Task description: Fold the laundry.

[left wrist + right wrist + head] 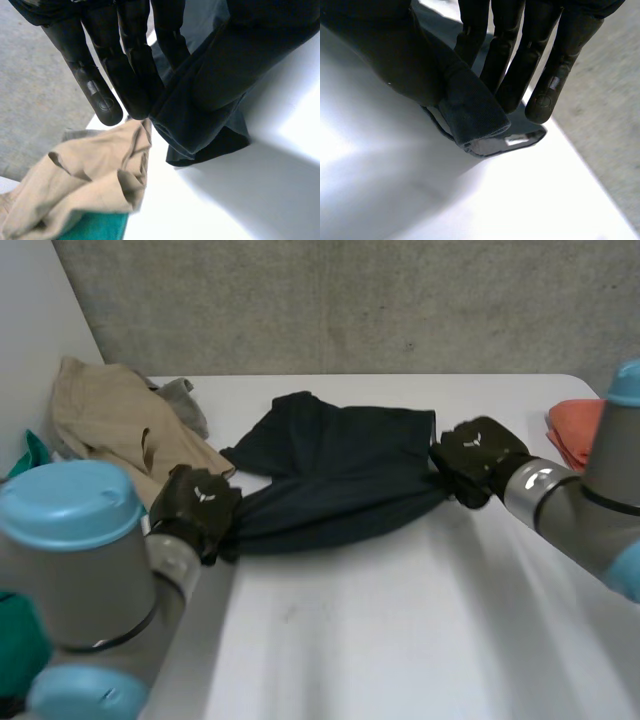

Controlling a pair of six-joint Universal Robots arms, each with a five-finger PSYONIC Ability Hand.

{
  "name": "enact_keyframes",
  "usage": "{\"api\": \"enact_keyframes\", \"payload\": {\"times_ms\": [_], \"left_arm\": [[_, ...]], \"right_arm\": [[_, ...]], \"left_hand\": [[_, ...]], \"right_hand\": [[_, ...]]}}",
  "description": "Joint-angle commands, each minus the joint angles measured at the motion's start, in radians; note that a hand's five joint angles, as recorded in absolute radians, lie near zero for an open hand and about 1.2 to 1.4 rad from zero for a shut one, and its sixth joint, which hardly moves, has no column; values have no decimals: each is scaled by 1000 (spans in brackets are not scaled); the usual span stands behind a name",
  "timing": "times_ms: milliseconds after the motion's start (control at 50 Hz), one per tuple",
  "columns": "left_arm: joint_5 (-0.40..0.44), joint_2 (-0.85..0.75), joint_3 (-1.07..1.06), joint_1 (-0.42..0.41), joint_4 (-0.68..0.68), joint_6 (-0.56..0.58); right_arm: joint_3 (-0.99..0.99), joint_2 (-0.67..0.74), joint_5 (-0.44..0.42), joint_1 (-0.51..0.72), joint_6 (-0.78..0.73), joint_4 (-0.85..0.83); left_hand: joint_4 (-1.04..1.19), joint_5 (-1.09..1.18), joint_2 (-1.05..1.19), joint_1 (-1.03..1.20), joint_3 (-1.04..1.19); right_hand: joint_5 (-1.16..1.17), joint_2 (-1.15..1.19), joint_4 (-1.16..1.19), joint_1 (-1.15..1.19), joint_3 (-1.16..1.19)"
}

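We judge the folding barely begun: our left robot hand [197,505] and right robot hand [475,455] each pinch one end of the dark garment [340,475], bunched between them on the middle of the counter [400,620], while the crumpled tan garment [110,420] lies unfolded nearby.

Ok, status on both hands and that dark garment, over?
Both pinching dark garment: left robot hand one end, right robot hand the other. Garment bunched between them. Tan clothes beside left robot hand.
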Motion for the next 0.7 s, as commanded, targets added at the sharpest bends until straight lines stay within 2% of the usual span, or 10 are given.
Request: {"api": "enact_keyframes", "payload": {"times_ms": [20,60,140,340,420,500,580,640,660,700], "left_arm": [[10,141,-113,-57,-227,10],[11,144,-135,-95,-285,8],[8,135,-144,-152,-315,-4],[-3,78,-80,-161,-278,-2],[0,66,-52,-146,-201,5],[2,-30,20,-92,-72,30],[5,-199,235,-27,55,135],[7,-262,386,1,118,188],[10,-296,481,15,168,214],[19,-313,570,23,242,223]], "right_arm": [[85,-186,-5,-16,-76,343],[138,-232,-5,-42,-172,443],[231,-246,-6,-53,-314,500],[295,-221,-12,-52,-332,475],[286,-200,-12,-53,-331,388],[188,-67,9,-50,-277,200],[9,13,64,-49,-211,66],[-114,46,93,-49,-188,-37],[-184,55,103,-47,-184,-136],[-231,57,103,-46,-173,-233]], "left_hand": [[193,233,199,303,202],[193,233,199,303,202],[193,233,199,303,202],[193,233,199,303,202],[193,233,199,303,202],[193,233,199,303,202],[193,233,199,303,202],[193,233,199,303,202],[193,233,199,303,202],[193,233,199,303,202]], "right_hand": [[239,221,208,415,210],[239,221,208,415,210],[239,221,208,415,210],[239,221,208,415,210],[239,221,208,415,210],[239,221,208,415,210],[239,221,208,415,210],[239,221,208,415,210],[239,221,208,415,210],[239,221,208,415,210]]}}
